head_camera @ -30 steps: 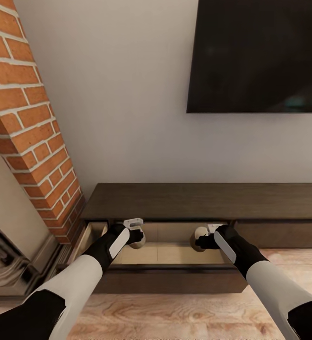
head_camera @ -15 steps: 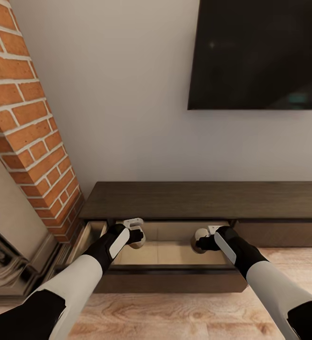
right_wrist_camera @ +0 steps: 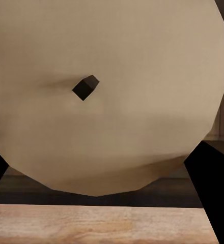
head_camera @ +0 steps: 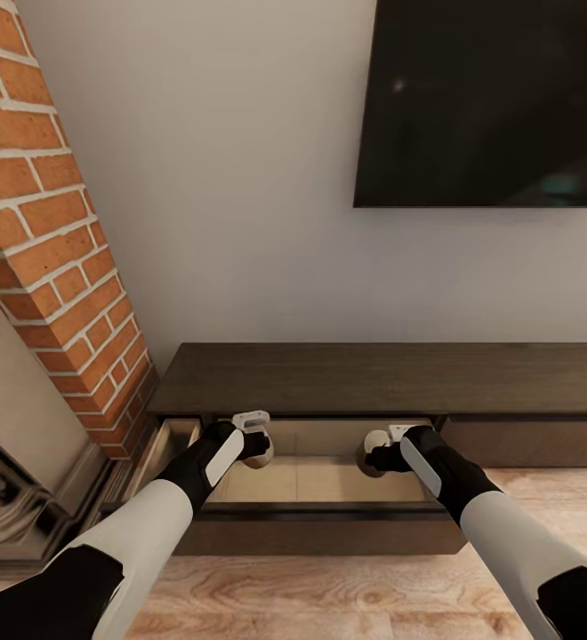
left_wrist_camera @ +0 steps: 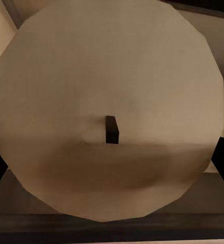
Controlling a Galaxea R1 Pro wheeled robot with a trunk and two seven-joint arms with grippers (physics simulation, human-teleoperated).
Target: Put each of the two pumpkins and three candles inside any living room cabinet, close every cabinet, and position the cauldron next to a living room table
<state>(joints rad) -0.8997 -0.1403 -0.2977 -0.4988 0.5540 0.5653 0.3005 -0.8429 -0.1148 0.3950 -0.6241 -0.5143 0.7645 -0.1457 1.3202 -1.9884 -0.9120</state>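
Two candles hang over your cabinet's [head_camera: 391, 378] open pale drawer [head_camera: 320, 477]: your left hand [head_camera: 260, 444] grasps one candle [head_camera: 263, 447] near the drawer's left end, your right hand [head_camera: 378, 455] grasps the other candle [head_camera: 375, 444] toward its right.

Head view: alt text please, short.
Both arms reach into the cabinet's open drawer, the left gripper and right gripper each holding a tan candle above its pale wood floor. Brick column left, dark screen upper right.

A tan candle [right_wrist_camera: 107, 91] with a small dark wick [right_wrist_camera: 85, 87] sits between dark fingers [right_wrist_camera: 208, 188], above a wood floor [right_wrist_camera: 102, 223].
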